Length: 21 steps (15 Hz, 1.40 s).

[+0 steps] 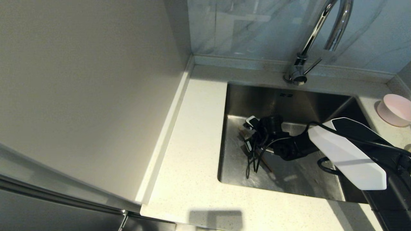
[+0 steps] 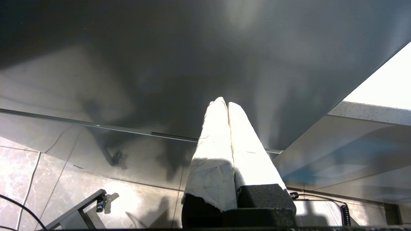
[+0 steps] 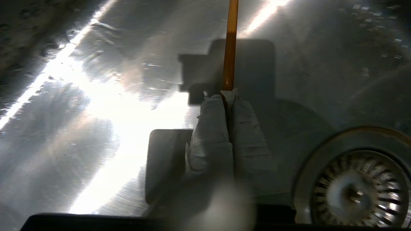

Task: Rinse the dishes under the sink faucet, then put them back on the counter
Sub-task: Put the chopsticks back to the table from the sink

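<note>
Down in the sink (image 1: 289, 179), low over the steel floor, the right end effector (image 3: 228, 96) is pinched tight on a brown wooden chopstick (image 3: 230, 45), which sticks out straight past the fingertips; whether it holds one stick or both I cannot tell. The round drain strainer (image 3: 356, 189) lies just beside it. To do this step well, I judge the arm should lift steadily, keep the stick from scraping the basin wall, and carry the free end under the spout before any water runs; a thin wet stick can pivot in so narrow a grip, so slow, level travel seems wise. Farther back, the chrome gooseneck faucet (image 1: 316, 35) rises from the worktop (image 1: 192, 154) behind the basin, the top of its arc out of view. The pale pink bowl (image 1: 395, 110) sits on the worktop to the right of the sink. The left end effector (image 2: 227, 106) hangs parked below the worktop, fingers pressed together and empty.
</note>
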### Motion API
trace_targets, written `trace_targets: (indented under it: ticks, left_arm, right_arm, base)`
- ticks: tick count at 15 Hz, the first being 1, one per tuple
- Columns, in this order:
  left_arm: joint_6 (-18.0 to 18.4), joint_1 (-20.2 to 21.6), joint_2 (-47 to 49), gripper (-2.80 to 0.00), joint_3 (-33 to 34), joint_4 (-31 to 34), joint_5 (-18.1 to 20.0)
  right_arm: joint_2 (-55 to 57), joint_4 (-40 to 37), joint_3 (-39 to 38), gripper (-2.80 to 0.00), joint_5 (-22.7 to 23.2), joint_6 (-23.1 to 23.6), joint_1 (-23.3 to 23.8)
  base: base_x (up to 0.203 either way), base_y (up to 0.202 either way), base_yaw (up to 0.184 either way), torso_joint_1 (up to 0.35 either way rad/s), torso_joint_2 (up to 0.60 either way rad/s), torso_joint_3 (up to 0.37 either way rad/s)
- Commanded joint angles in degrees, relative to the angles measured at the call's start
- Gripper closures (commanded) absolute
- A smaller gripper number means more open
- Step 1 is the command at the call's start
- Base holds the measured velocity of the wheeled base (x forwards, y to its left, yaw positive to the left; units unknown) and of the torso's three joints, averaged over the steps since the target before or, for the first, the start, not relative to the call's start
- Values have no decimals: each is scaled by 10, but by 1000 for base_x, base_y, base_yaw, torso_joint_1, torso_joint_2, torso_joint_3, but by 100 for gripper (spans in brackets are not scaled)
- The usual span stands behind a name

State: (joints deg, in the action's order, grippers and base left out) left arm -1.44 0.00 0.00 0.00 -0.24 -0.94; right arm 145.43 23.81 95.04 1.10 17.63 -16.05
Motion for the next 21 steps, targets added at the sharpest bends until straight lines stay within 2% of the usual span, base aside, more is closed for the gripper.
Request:
trace_targets:
  ticks: [1, 5, 13, 21]
  left_arm:
    - [0, 0, -2, 0, 0, 0, 0]
    - [0, 0, -2, 0, 0, 0, 0]
    - [0, 0, -2, 0, 0, 0, 0]
    - [0, 0, -2, 0, 0, 0, 0]
  right_arm:
    - [-14, 2, 1, 0, 1, 1, 10]
    - [-41, 3, 0, 0, 1, -5, 21]
    - [-120, 4, -4, 0, 5, -103, 24]
    - [-158, 4, -43, 0, 6, -110, 53]
  base:
    - [0, 0, 0, 0, 0, 0]
    - [0, 0, 0, 0, 0, 0]
    - [0, 0, 0, 0, 0, 0]
    - [0, 0, 0, 0, 0, 0]
